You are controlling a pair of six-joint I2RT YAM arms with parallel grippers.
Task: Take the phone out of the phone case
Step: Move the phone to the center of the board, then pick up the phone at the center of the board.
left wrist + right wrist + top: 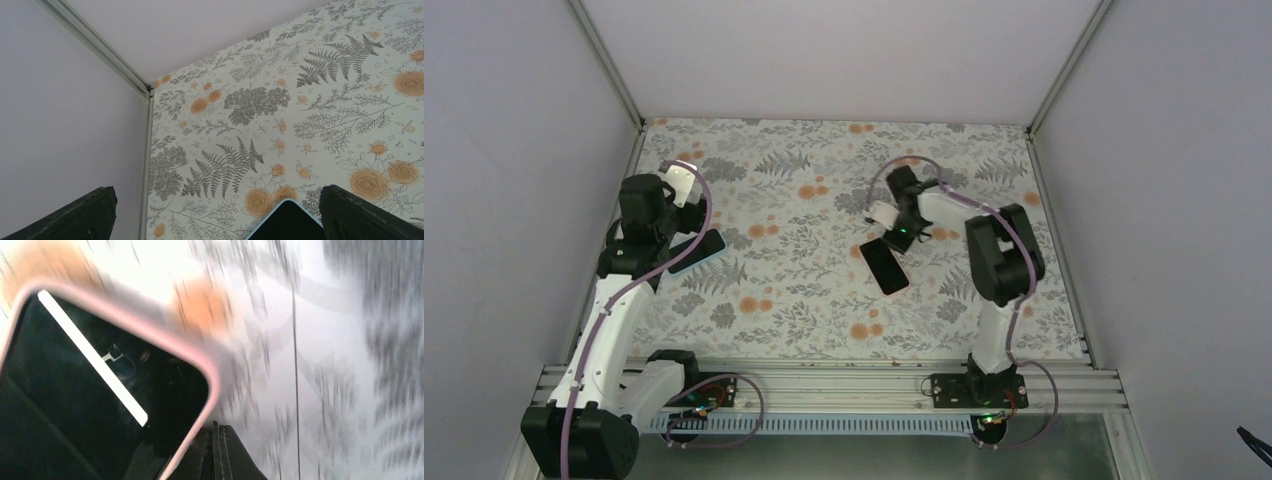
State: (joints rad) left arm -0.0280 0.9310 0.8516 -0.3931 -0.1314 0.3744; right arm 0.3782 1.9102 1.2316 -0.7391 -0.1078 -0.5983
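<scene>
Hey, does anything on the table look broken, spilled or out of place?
Nothing stands out. The pink-cased phone and the blue-cased phone both lie flat on the floral table, each at a diagonal, with no visible damage or spill. The right wrist view is too blurred for fine detail.

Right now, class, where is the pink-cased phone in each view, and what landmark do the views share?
Top external: the pink-cased phone lies just right of centre.
Left wrist: not in it; only a blue-rimmed phone shows at the bottom edge.
Right wrist: it fills the left and lower left, blurred.
Shared landmark: the floral cloth, seen in all three.
</scene>
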